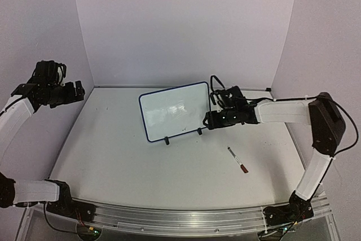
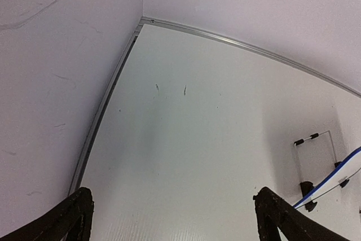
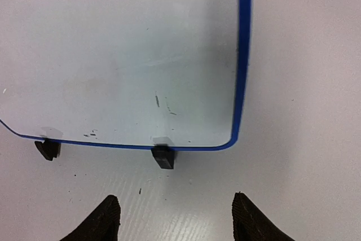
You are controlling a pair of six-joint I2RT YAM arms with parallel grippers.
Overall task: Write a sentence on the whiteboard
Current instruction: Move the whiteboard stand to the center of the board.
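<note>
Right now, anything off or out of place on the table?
The whiteboard stands askew, right end turned farther back, with only faint dark specks near its bottom edge, no words. The marker lies loose on the table, unheld. Nothing spilled or broken.

Two slim arms in white and black
The left arm and right arm have white-sleeved links between boxy black joint housings; thin black cables run by the right wrist; the fingers are matte black with blunt, rounded tips
</note>
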